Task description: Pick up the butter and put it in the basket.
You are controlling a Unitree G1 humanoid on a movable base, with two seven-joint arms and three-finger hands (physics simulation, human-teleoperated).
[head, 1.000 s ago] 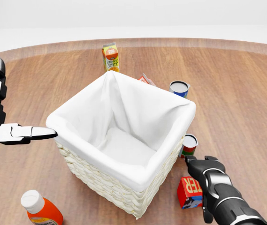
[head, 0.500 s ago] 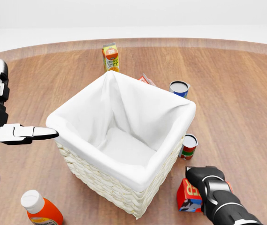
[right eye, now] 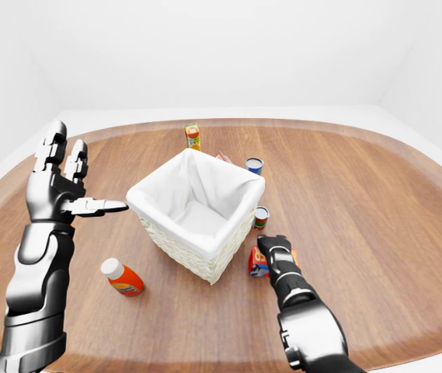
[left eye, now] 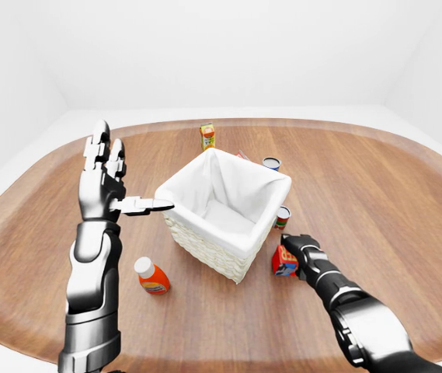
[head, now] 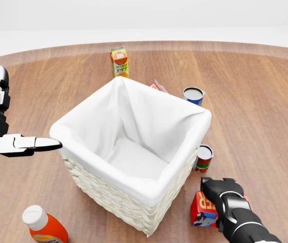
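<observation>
The butter [head: 202,208] is a small red box with white letters, resting on the wooden table at the lower right of the head view, just right of the basket's near corner. My right hand [head: 218,195] lies over it with fingers curled round its top and right side; the box shows on both sides of the hand in the right-eye view [right eye: 255,263]. The wicker basket [head: 113,195] with a white cloth lining stands in the middle and holds nothing. My left hand [left eye: 123,179] is open, raised at the basket's left, thumb pointing at its rim.
An orange juice carton [head: 119,62] stands above the basket. A blue-labelled can [head: 193,94] and a small red packet [head: 158,85] are at its upper right. A red can [head: 203,157] stands just above the butter. An orange bottle [head: 42,225] lies at lower left.
My right hand has come down from above and right of the butter onto it, and its fingers have curled over the box, which tilted slightly. The left hand has barely moved.
</observation>
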